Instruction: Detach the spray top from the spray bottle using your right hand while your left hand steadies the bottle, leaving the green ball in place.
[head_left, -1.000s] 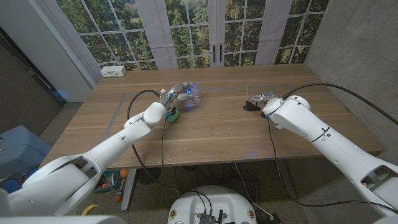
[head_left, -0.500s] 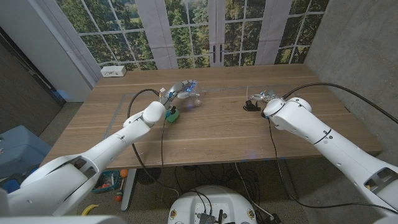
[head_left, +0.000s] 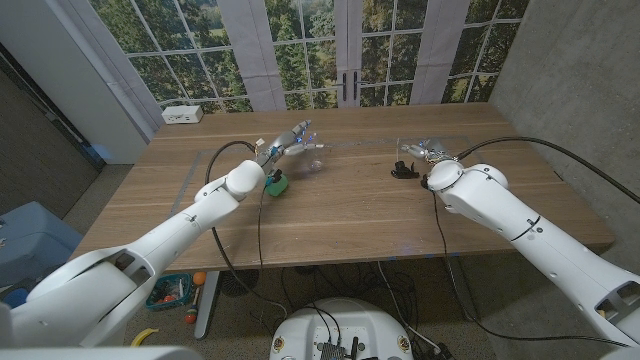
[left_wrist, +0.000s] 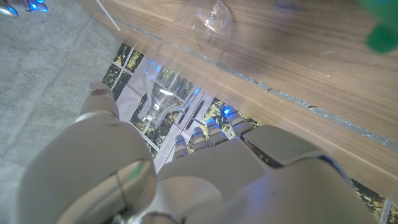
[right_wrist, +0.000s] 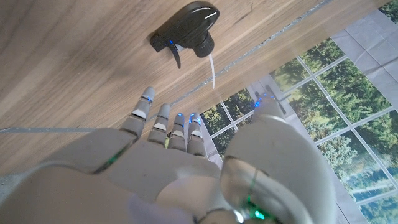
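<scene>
1. We see the left hand (head_left: 289, 142) reaching over the wooden table (head_left: 340, 205), just beyond the green ball (head_left: 278, 183); its fingers look spread and hold nothing.
2. The clear spray bottle (head_left: 316, 153) sits just beside that hand, on the far side of the ball.
3. The black spray top (right_wrist: 186, 27) lies detached, well right of the ball.
4. The right hand (head_left: 428, 150) hovers beside the top, fingers extended, empty.
5. We read no labels.

no text, label or number can be read
</scene>
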